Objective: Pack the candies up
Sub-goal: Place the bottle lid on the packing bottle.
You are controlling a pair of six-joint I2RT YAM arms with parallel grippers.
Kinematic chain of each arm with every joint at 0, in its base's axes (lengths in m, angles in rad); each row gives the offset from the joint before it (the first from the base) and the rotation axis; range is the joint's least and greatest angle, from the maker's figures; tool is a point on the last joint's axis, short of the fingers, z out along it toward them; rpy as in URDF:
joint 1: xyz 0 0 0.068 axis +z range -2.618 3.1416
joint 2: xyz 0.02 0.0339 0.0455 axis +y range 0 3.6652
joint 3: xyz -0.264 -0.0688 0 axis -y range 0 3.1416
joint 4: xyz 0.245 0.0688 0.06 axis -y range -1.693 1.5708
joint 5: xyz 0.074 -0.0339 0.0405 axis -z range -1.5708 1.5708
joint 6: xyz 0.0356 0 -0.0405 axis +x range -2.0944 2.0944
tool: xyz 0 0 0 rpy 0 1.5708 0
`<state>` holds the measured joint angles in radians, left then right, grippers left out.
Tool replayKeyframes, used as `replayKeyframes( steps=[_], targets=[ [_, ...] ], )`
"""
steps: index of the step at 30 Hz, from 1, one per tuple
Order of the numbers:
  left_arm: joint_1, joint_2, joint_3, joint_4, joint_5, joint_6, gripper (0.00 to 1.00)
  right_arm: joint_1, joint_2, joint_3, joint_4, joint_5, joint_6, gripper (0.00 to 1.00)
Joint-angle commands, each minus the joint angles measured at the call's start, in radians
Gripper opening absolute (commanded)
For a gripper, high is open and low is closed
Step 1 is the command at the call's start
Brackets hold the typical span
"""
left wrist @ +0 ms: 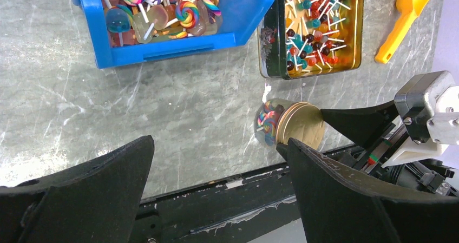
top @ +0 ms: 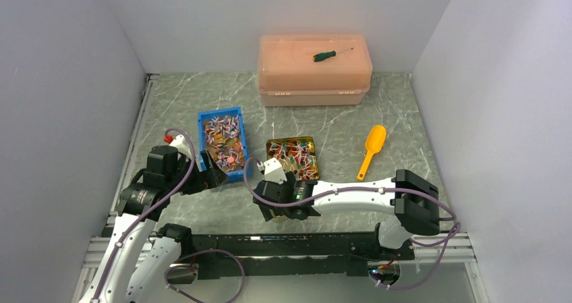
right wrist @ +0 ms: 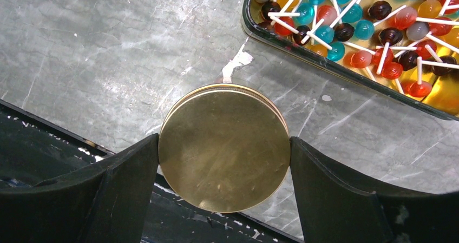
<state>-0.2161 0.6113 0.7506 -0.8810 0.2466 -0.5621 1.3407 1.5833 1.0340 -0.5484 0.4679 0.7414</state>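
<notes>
- From above, my left pincer (top: 214, 177) is at the near end of the blue plastic bin (top: 219, 112).
- The candies (top: 222, 131) are small lollipops on white sticks. They lie in a heap in that bin, and more fill the shiny gold metal tray (top: 291, 139) just beside it.
- My right pincer (top: 287, 212) is just in front of the tray.
- An orange plastic scoop (top: 372, 151) lies on the grey marble table (top: 337, 121) on the far side of the tray from the bin.
- A green-handled screwdriver (top: 325, 55) rests on top of the pale orange plastic box (top: 313, 80) at the back.
- From my left wrist, my left fingers (left wrist: 108, 172) stand wide apart with nothing between them.
- Past them, a small clear jar (left wrist: 268, 125) stands upright with swirly lollipops inside. Its round gold lid (left wrist: 303, 128) is on.
- The black fingers of my right pincer are on either side of that lid.
- From my right wrist, my right fingers (right wrist: 124, 178) press on both sides of the gold lid, so I am clamped on the jar.
- The tray of ball lollipops is near, up in the corner.
</notes>
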Motion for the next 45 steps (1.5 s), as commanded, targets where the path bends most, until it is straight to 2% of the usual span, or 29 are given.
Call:
replayKeyframes(
  steps=[1, 8, 13, 21, 26, 34, 39, 45],
  targets=[
    [0.006, 0.002, 0.004, 0.018, 0.015, -0.001, 1.00, 0.005, -0.004, -0.011, -0.077, -0.008, 0.024, 0.83],
    [0.006, 0.003, 0.003, 0.017, 0.024, 0.002, 0.99, 0.005, -0.017, 0.010, -0.084, -0.002, 0.010, 1.00],
    [0.006, 0.008, 0.001, 0.024, 0.042, 0.001, 1.00, 0.005, -0.031, 0.027, -0.098, 0.003, 0.005, 1.00],
    [0.006, 0.005, 0.002, 0.014, 0.069, 0.014, 0.99, 0.005, -0.145, 0.018, -0.095, -0.022, -0.005, 1.00],
    [0.005, -0.029, -0.015, 0.021, 0.083, 0.000, 0.99, 0.005, -0.226, -0.025, -0.056, -0.064, -0.040, 1.00],
    [-0.012, -0.082, -0.002, 0.003, 0.075, -0.003, 0.99, 0.003, -0.315, -0.060, -0.075, -0.035, -0.047, 1.00],
    [-0.093, -0.089, 0.005, 0.019, 0.058, -0.042, 0.99, 0.002, -0.359, -0.083, -0.084, -0.007, -0.049, 1.00],
    [-0.311, -0.031, 0.003, 0.072, -0.065, -0.134, 1.00, -0.006, -0.410, -0.114, -0.099, 0.017, -0.037, 1.00]
  ],
)
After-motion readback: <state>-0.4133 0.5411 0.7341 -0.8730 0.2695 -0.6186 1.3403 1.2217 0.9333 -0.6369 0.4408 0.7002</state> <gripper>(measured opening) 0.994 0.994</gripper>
